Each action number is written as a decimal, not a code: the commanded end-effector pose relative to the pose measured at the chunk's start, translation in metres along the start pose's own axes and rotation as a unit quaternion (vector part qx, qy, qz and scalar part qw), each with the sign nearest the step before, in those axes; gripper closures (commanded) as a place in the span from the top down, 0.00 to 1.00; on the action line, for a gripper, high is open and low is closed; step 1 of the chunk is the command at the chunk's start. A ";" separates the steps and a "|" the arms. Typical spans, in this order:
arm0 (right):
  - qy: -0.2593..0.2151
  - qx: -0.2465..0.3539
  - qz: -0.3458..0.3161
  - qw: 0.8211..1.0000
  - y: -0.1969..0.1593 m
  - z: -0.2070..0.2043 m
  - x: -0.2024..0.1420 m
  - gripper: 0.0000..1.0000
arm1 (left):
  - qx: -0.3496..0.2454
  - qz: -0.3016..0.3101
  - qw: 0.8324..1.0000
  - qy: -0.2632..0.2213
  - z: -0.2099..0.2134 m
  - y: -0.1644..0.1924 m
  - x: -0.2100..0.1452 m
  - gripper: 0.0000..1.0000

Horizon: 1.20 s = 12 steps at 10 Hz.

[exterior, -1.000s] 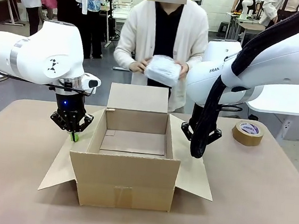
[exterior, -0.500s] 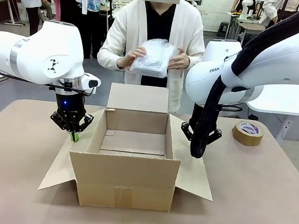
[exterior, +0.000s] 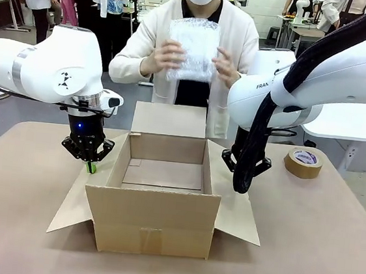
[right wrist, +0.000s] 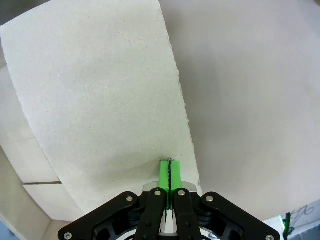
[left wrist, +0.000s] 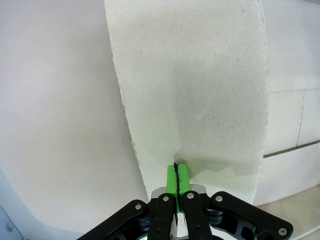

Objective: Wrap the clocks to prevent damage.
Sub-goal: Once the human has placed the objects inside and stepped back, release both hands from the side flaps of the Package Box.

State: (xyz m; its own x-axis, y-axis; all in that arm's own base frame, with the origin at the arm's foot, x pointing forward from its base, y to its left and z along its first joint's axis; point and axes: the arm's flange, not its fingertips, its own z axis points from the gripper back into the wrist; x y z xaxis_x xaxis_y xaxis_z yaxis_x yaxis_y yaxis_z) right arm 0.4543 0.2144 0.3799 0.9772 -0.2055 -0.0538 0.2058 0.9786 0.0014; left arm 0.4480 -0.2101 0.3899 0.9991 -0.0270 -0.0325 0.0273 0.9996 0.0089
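The clocks [exterior: 192,48] are a flat bundle in silvery crinkly wrap. A person at the far side holds it upright in both hands at chest height, above the open cardboard box [exterior: 154,220]. My left gripper [exterior: 90,166] is shut, and its green tips [left wrist: 176,172] rest on the box's left flap [left wrist: 200,75] near that flap's edge. My right gripper [right wrist: 170,169] is shut too, its tips pressing on the right flap [right wrist: 100,90] close to the edge. In the front view a black cable sleeve partly hides the right gripper. Neither gripper holds anything.
A brown tape roll [exterior: 303,162] lies on the table at the back right. The box stands mid-table with its far flap upright and side flaps [exterior: 74,207] spread outward. Bare brown tabletop [exterior: 314,255] lies in front and to both sides.
The person has lifted the wrapped bundle from waist height to chest height and turned it upright. Both arms have stayed still.
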 end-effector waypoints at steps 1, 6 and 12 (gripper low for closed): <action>-0.001 0.000 0.000 1.000 0.001 0.000 0.000 0.01 | 0.001 -0.001 1.000 0.001 -0.001 -0.001 0.000 0.00; -0.001 0.000 0.000 1.000 0.001 0.000 0.000 0.01 | 0.001 -0.001 1.000 0.001 -0.001 -0.001 0.000 0.00; -0.001 0.000 0.000 1.000 0.001 0.000 0.000 0.01 | 0.001 -0.001 1.000 0.001 -0.001 -0.001 0.000 0.00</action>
State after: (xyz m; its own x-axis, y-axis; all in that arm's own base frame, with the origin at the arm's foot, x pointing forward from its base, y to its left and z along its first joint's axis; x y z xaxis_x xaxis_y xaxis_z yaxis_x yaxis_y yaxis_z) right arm 0.4542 0.2145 0.3799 0.9772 -0.2053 -0.0538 0.2057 0.9786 0.0015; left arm 0.4479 -0.2101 0.3899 0.9991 -0.0271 -0.0329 0.0274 0.9996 0.0091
